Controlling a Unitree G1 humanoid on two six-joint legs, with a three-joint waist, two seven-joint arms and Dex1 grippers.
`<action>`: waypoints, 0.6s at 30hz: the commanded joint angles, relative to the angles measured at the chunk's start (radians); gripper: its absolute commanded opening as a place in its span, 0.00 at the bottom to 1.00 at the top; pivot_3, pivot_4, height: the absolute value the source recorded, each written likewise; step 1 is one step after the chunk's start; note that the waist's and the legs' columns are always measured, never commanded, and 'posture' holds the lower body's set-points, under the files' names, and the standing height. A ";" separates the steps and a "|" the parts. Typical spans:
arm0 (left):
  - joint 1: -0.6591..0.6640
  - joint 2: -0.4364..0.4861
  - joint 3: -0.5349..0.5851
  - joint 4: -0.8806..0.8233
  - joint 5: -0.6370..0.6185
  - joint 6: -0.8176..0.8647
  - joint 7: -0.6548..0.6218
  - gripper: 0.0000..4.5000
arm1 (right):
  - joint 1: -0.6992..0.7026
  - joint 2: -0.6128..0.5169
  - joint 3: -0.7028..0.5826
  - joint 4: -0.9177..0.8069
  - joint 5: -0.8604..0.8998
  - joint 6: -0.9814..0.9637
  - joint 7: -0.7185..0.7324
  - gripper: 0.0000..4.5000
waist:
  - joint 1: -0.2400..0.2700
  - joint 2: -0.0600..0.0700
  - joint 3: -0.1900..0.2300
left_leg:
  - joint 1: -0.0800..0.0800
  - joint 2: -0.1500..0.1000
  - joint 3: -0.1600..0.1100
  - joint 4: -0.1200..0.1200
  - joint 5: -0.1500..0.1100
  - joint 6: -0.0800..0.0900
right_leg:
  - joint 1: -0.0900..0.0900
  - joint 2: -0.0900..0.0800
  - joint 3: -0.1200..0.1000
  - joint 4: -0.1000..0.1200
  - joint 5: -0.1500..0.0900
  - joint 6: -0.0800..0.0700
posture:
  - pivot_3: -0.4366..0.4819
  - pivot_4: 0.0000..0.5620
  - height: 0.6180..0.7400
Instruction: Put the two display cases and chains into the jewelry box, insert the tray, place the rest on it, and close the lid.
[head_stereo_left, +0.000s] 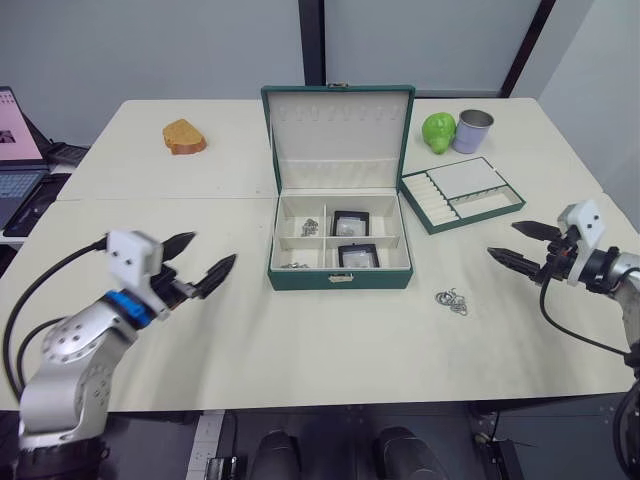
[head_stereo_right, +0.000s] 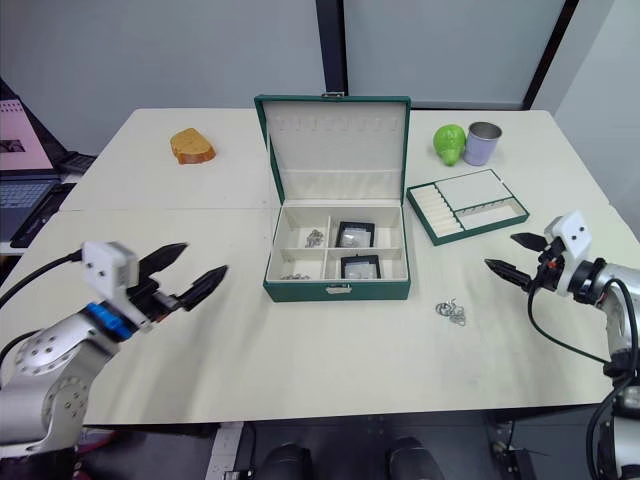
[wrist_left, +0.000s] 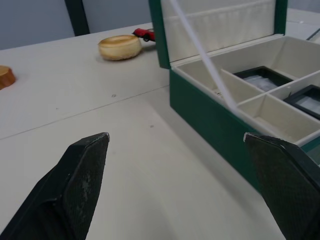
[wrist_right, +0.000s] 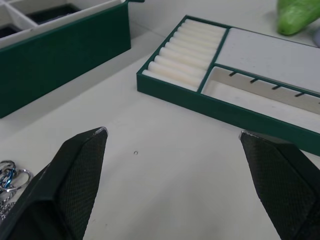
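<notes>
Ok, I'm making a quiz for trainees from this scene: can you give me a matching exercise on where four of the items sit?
Things:
1. display cases
2. tray
3. rings
4. bread

Places:
A. table, far left
B. inside the box, right compartments
C. table, right of the box, beside the green pear
D. table, in front of the box's right corner

Pairs: 1-B, 2-C, 3-D, 4-A

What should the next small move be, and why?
Probably send the open right claw to the tray just ahead of it: both display cases and the chains already sit in the jewelry box, while the tray lies on the table.
</notes>
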 joint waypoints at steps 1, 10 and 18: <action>-0.061 0.001 -0.066 -0.091 -0.032 0.036 -0.011 1.00 | -0.137 -0.027 0.074 0.135 -0.089 -0.112 0.088 1.00 | -0.005 0.000 0.000 | 0.000 0.000 0.000 0.000 0.000 0.000 | 0.000 0.000 0.000 0.000 0.000 0.000 | 0.48 0.27 1.00; -0.199 -0.092 -0.269 -0.130 0.000 0.031 -0.025 1.00 | -0.453 0.045 0.229 0.541 -0.317 -0.357 0.046 1.00 | -0.012 0.000 0.000 | 0.000 0.000 0.000 0.000 0.000 0.000 | 0.001 0.000 -0.001 -0.002 0.000 0.000 | 0.48 0.27 1.00; -0.281 -0.233 -0.388 -0.096 0.062 0.002 0.017 1.00 | -0.560 0.125 0.277 0.680 -0.442 -0.378 -0.120 1.00 | -0.011 0.000 0.000 | -0.001 0.000 0.001 0.001 0.000 0.000 | 0.001 0.000 -0.001 -0.001 0.000 0.000 | 0.48 0.27 1.00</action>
